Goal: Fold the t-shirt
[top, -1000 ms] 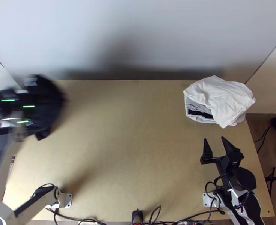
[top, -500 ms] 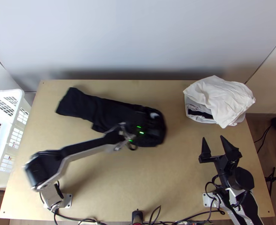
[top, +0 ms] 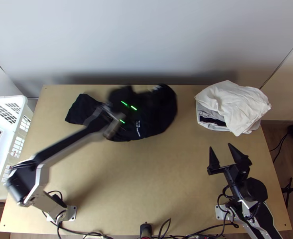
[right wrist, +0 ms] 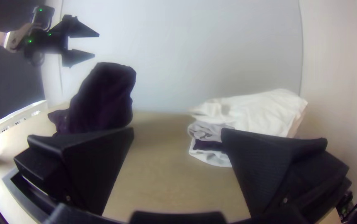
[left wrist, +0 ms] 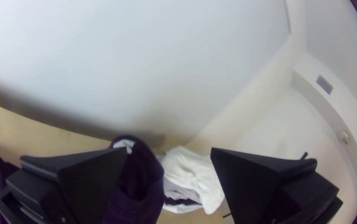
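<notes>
With the dark t-shirt (top: 158, 113) bunched over the far side of the table (top: 178, 179) and both hands empty and spread — left hand (right wrist: 97, 45) above it, right hand (top: 220, 145) well apart — the cloth is probably best left to settle, then pinched by an edge and tugged out flat, nice and slow, before folding.

1. The t-shirt (top: 158, 124), bunched at the left of the worktop (top: 178, 175) 1.0 s ago, now reaches its middle, white print showing.
2. The left pincer (top: 148, 99) swings right, then back toward the wall (top: 146, 40).
3. The right pincer (top: 220, 145) shifts slightly left.
</notes>
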Action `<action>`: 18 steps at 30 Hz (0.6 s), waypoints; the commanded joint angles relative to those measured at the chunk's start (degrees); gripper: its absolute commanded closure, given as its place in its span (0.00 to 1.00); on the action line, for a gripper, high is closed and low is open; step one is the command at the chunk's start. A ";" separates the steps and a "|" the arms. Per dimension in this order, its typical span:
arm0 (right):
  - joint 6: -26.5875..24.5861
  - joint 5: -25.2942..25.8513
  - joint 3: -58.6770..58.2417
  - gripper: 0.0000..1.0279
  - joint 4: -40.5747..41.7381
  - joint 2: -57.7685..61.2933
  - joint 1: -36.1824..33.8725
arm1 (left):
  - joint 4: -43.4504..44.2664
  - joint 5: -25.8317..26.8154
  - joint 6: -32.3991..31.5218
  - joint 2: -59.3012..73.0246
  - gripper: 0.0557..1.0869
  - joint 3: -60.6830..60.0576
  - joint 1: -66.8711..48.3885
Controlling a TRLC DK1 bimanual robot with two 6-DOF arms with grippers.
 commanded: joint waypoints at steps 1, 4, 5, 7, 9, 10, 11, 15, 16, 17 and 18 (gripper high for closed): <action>-0.02 -1.63 0.54 0.05 0.37 1.87 3.62 | -4.77 3.86 -0.38 -8.99 0.05 -1.60 13.51; 0.16 -1.98 0.98 0.05 0.46 2.66 4.06 | -6.26 4.65 -0.56 -11.19 0.05 -2.65 12.72; 0.16 -1.98 1.24 0.05 0.63 2.83 4.41 | -6.17 4.65 -0.56 -11.54 0.05 -2.92 12.11; 0.16 -2.16 2.03 0.05 1.33 3.54 4.68 | -6.08 4.21 -0.20 -11.28 0.05 -3.62 12.11; 1.30 -2.51 3.70 0.05 2.57 6.53 4.68 | -6.17 1.75 1.03 -9.34 0.05 -4.59 13.95; 2.79 -2.60 4.76 0.05 3.18 8.81 4.50 | -6.44 1.75 1.90 -8.29 0.05 -5.20 15.45; 4.99 -2.95 6.34 0.05 3.27 11.89 4.15 | -6.96 1.40 2.08 -7.32 0.05 -5.99 17.12; 16.24 -4.71 18.47 0.05 -0.16 29.64 0.90 | -9.16 -0.09 8.23 -5.48 0.05 -9.07 22.30; 19.23 -4.97 23.30 0.05 -2.97 34.91 0.37 | -9.51 -1.76 11.31 -5.39 0.05 -9.86 22.92; 21.69 -6.38 28.23 0.05 -5.96 39.75 -0.60 | -10.39 -3.26 14.56 -5.21 0.05 -10.39 23.53; 23.10 -8.40 33.06 0.05 -8.25 44.49 -2.09 | -10.83 -4.05 16.76 -5.21 0.05 -10.83 24.59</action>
